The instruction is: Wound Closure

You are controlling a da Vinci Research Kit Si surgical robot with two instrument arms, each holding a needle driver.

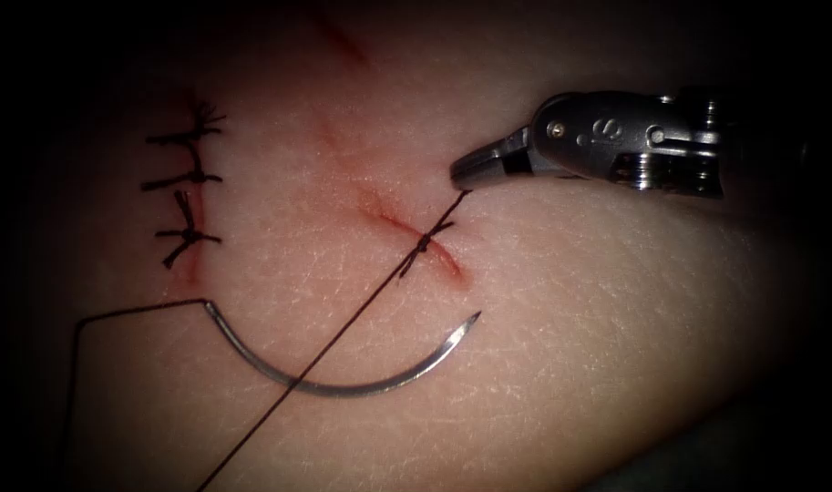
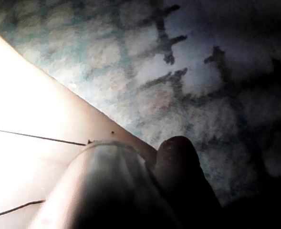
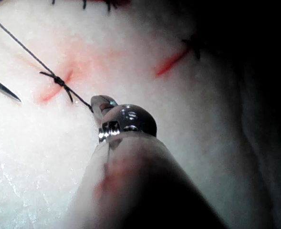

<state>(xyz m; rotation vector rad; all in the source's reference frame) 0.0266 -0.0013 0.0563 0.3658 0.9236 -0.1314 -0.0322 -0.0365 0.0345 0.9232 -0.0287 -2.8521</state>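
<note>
On tissue (image 1: 543, 364), curved needle (image 1: 343, 383) lying free

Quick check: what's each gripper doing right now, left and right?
Left gripper: cannot be told.
Right gripper: closed on the thread just right of the knot at the cut. The needle lies free on the tissue, held by neither.

One needle (image 1: 343, 383) lies on the tissue (image 1: 570, 319). One gripper (image 1: 461, 170) is in the endoscope view. Three stitches (image 1: 186, 182) close the left cut; the middle cut (image 1: 416, 239) has one knot (image 1: 422, 244). One thread (image 1: 333, 339) crosses the needle.
</note>
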